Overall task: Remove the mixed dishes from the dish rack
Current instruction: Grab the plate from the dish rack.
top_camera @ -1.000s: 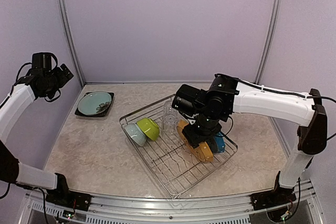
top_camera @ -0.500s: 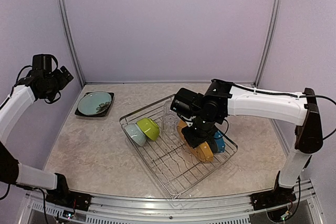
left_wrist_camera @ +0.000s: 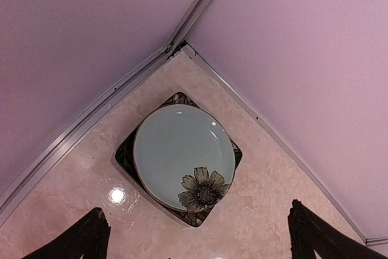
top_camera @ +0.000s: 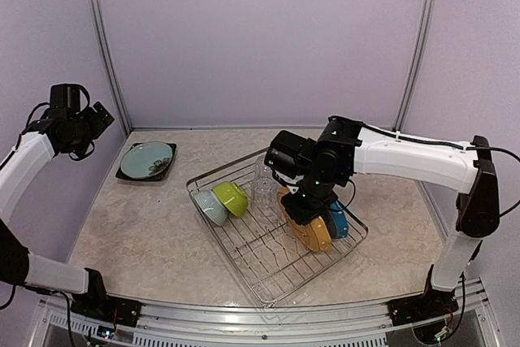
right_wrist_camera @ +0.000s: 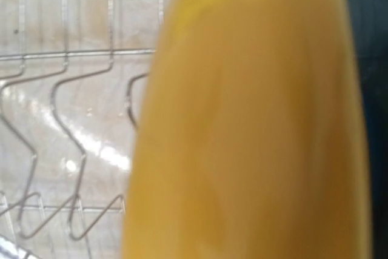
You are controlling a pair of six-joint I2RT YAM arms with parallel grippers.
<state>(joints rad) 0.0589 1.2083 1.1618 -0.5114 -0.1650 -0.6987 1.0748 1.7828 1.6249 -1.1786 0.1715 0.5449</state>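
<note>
The dish rack [top_camera: 244, 258], a silver wire basket, sits mid-table. In it an orange plate [top_camera: 313, 233] stands on edge, with a blue plate [top_camera: 339, 222] behind it. The rack also holds a lime bowl [top_camera: 231, 197], a pale-blue bowl [top_camera: 210, 207] and a clear glass [top_camera: 262, 184]. My right gripper [top_camera: 307, 210] is down on the orange plate's upper rim, its fingers hidden. The orange plate [right_wrist_camera: 254, 125] fills the right wrist view. My left gripper [left_wrist_camera: 200, 241] hangs open high above a pale teal flower plate [left_wrist_camera: 182, 150] stacked on a black square plate [left_wrist_camera: 124, 156].
The teal plate [top_camera: 148, 158] and the black plate under it lie at the table's back left corner near the wall posts. The rack's wire tines [right_wrist_camera: 60, 56] stand left of the orange plate. The purple enclosure walls close in the back and sides.
My right wrist has shifted slightly over the orange plate and stays pressed close to it. The left arm has held still.
</note>
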